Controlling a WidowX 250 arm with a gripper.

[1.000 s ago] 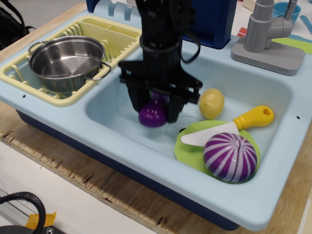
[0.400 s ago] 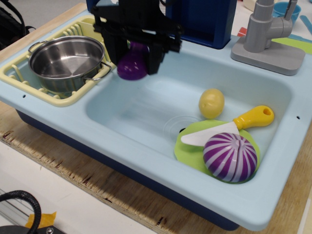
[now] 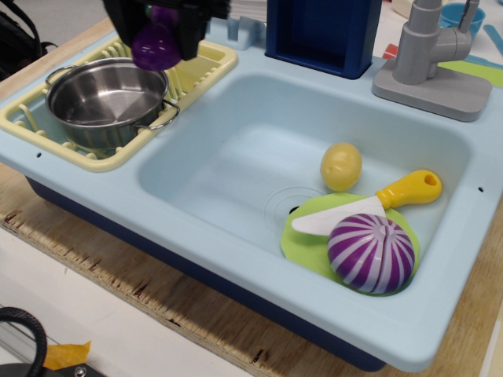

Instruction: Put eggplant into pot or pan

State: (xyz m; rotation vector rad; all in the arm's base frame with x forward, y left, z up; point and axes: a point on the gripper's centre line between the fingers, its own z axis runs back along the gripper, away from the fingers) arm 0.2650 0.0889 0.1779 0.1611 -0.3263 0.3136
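My gripper is at the top left, shut on the purple eggplant, which hangs from its fingers in the air. It is over the far right rim of the steel pot. The pot stands empty in the pale yellow dish rack, left of the sink. The eggplant's stem cap is hidden between the fingers.
The light blue sink basin holds a yellow lemon, a green plate with a striped purple onion half and a toy knife. A grey faucet stands at the back right, a dark blue box behind the basin.
My gripper has lifted the eggplant out of the basin and carried it up and left, from the sink floor to above the pot's right rim.
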